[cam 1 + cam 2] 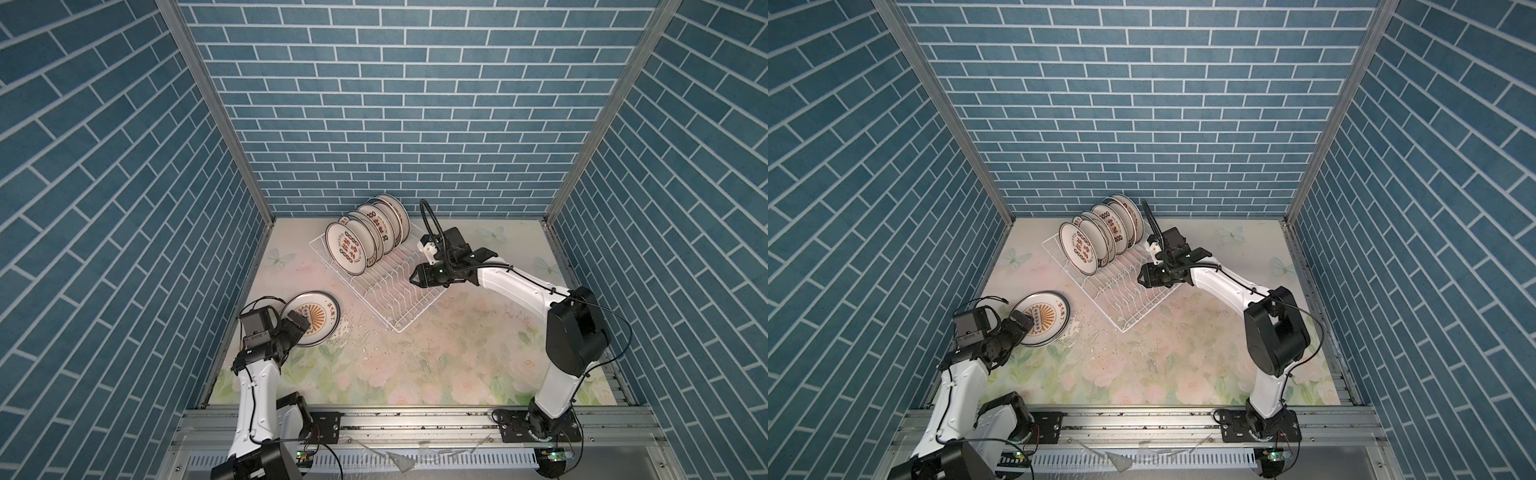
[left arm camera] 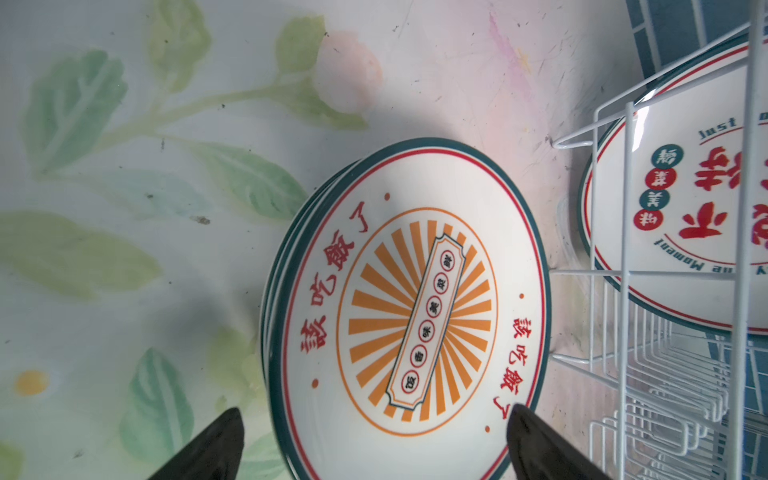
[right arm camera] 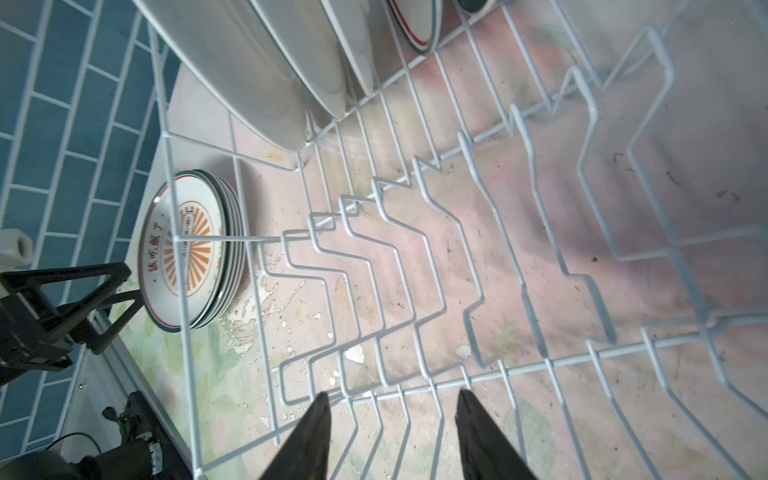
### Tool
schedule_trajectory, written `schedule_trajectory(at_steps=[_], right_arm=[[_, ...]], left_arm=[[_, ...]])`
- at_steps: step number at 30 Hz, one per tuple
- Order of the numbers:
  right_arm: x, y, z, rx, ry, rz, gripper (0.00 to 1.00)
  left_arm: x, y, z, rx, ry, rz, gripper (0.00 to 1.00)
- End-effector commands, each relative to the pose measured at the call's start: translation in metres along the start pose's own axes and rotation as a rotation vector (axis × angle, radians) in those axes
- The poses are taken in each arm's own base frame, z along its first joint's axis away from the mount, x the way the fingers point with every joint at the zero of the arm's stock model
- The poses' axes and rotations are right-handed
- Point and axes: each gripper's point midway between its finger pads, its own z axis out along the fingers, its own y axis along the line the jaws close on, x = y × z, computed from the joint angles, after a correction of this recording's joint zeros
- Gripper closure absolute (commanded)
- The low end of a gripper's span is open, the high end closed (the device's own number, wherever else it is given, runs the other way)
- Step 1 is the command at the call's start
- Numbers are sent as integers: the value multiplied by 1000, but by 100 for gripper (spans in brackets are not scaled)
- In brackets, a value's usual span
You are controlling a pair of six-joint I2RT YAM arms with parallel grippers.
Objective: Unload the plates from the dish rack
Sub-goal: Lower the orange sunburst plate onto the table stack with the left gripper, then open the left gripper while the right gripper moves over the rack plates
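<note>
While a row of plates [image 1: 365, 237] stands on edge at the far end of the dish rack [image 1: 395, 303], the near half of the rack is just bare wire slots. The row runs along the short side of the rack. The printed faces look toward the front and left, and the plain white backs look toward the back wall.

A stack of plates [image 1: 322, 309] lies flat on the flowery table [image 1: 415, 365], left of the rack, with an orange sunburst plate [image 2: 415, 316] on top. The left gripper [image 1: 297, 322] sits over the near edge of that stack with its jaws spread wide, pinching nothing.

The right gripper [image 1: 414, 277] hangs at the right side of the rack, over the bare slots, with its jaws partly apart and nothing between them. From it, the standing plates lie farther along the rack, toward the back wall. It is much nearer to them than the left gripper, so I think the right arm should reach for the next plate.
</note>
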Motion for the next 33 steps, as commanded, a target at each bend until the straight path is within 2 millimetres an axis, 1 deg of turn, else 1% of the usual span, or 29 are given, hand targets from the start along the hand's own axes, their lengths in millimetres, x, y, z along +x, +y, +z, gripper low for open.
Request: schedule_trajectory(at_steps=[1, 6, 10, 13, 15, 20, 23, 27, 33], right_arm=[[4, -18, 0, 118, 39, -11, 50], [25, -35, -5, 198, 71, 11, 51], [40, -45, -11, 240, 91, 26, 51], [50, -52, -11, 265, 121, 30, 51], [56, -57, -11, 287, 151, 23, 51], [65, -77, -21, 387, 197, 13, 51], [71, -86, -21, 404, 213, 35, 50], [85, -105, -24, 464, 240, 69, 51], [102, -135, -40, 545, 250, 136, 50]], left_arm=[[-6, -7, -1, 14, -10, 27, 1], [-7, -6, -2, 12, -17, 30, 1], [-7, -7, 0, 14, -17, 33, 1], [-7, -6, 3, 12, -11, 39, 1], [-8, -8, 4, 14, -6, 43, 1], [-7, -9, 9, 18, 16, 42, 1], [-7, -9, 10, 21, 12, 42, 1], [-8, -12, 10, 25, 15, 51, 1], [-5, -19, 11, 40, 24, 70, 1]])
